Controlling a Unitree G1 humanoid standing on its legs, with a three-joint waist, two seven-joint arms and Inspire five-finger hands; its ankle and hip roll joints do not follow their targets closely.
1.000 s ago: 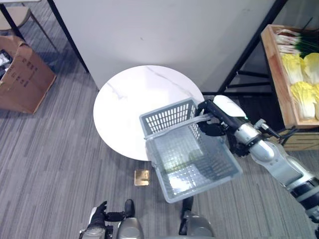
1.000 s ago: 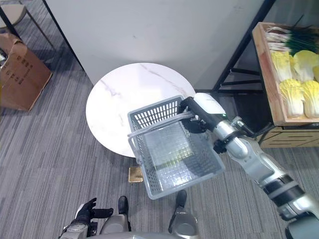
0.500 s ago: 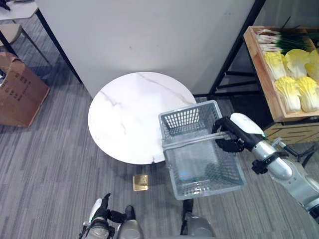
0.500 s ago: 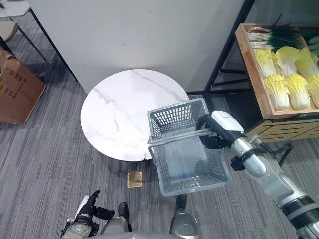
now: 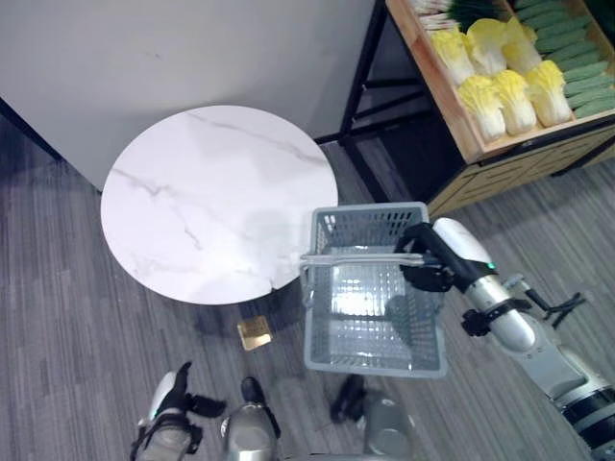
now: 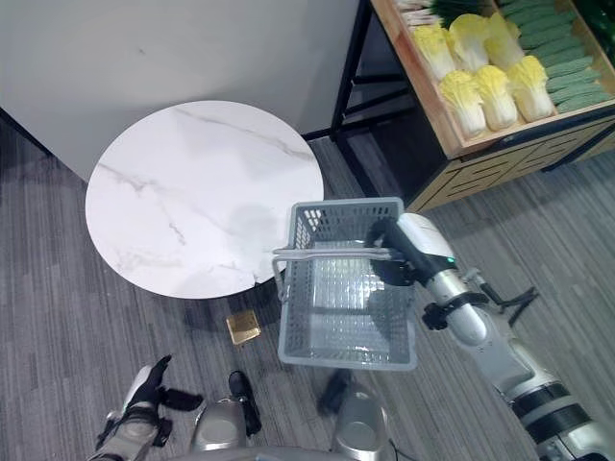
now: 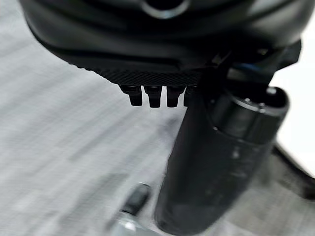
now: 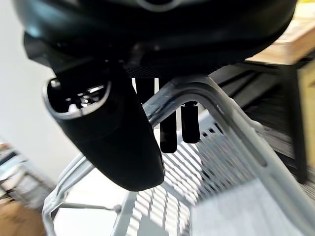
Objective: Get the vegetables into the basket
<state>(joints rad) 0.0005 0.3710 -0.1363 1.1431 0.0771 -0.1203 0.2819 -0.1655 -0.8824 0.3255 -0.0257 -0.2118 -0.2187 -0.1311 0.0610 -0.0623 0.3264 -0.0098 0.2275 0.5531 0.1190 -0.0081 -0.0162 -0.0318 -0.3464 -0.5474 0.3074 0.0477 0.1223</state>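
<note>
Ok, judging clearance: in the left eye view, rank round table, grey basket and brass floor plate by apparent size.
1. Round table
2. Grey basket, held nearer the camera, so its look is inflated
3. Brass floor plate

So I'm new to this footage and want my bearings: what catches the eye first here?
The grey basket stands out, empty and hanging by its handle from the right hand just past the edge of the round white marble table. Next comes the wooden crate at upper right, stocked with yellow cabbages and green vegetables. The left hand hangs well above the floor.
</note>
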